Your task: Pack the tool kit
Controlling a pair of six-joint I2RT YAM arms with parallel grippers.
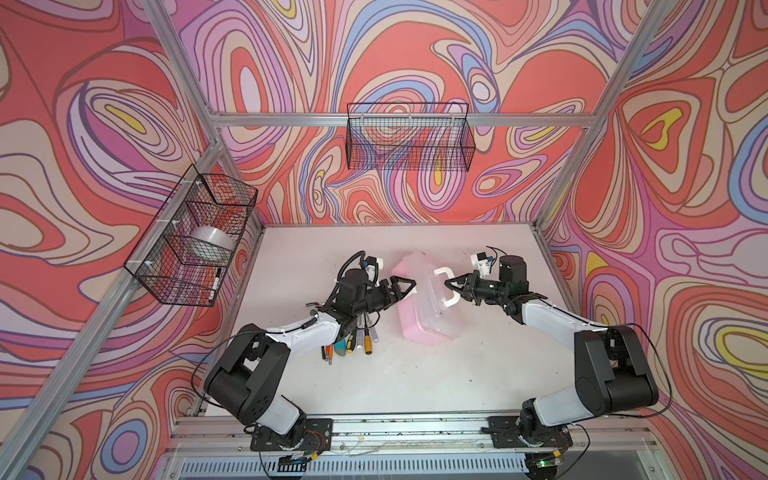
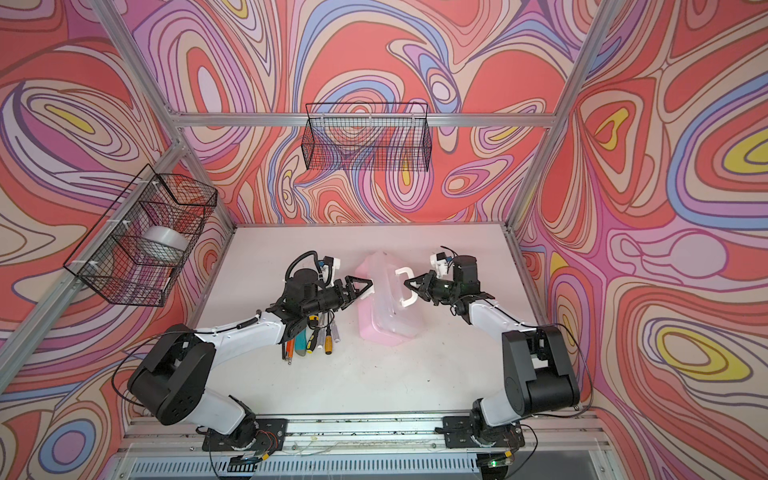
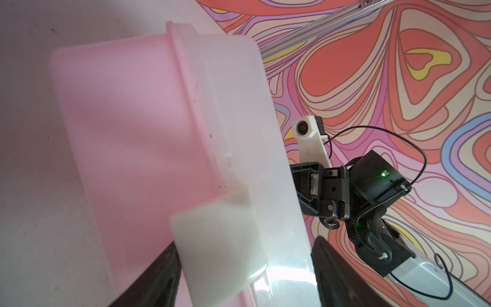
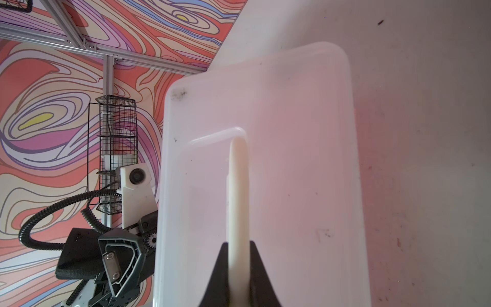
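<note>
Now the shoebox-sized plastic tool-kit case with pink base and clear lid (image 1: pixel 419 307) stands tipped on its side near the middle of the white bench (image 1: pixel 415 386), lid facing the right arm. The right tool (image 4: pixel 239 247) is clamped on the case's white loop handle (image 4: pixel 239 191), while the left tool (image 3: pixel 244 271) stands wide, its jaws either side of a white latch (image 3: pixel 218 239) at the seam of base and lid. Just beside the case, partly under the left arm, lies a cluster of small screwdrivers and yellow-black and teal knives (image 1: pixel 353 340), and two black wire baskets (image 1: pixel 407 137) hang on the patterned walls.
</note>
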